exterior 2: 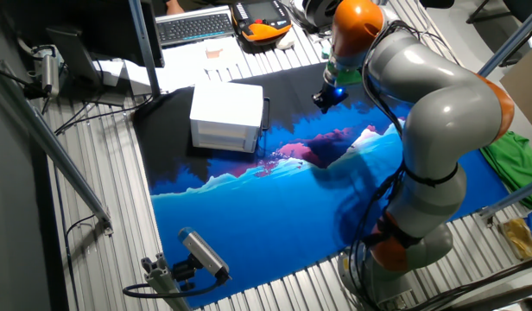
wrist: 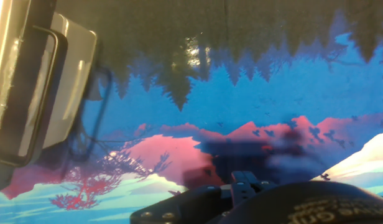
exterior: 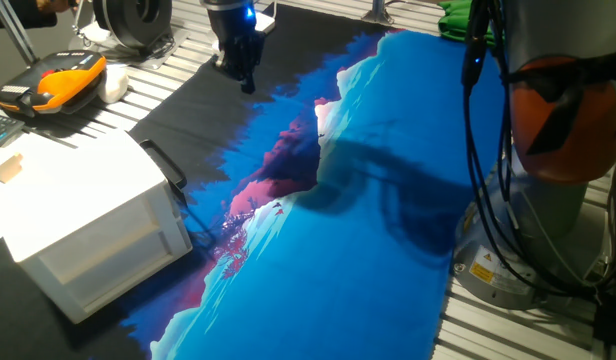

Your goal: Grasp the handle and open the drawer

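Handle (exterior: pixel 164 163) on drawer (exterior: pixel 88 225) bears no readable writing.

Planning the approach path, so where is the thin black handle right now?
The thin black curved handle sits on the white cabinet's end face at the left of one fixed view, well apart from the black gripper hovering over the dark mat behind it.

One fixed view looked low across the table (exterior: pixel 388 300) toward the hand (exterior: pixel 245 62); the other looked down, farther away. Hand view faced the handle (wrist: pixel 36 93), close.
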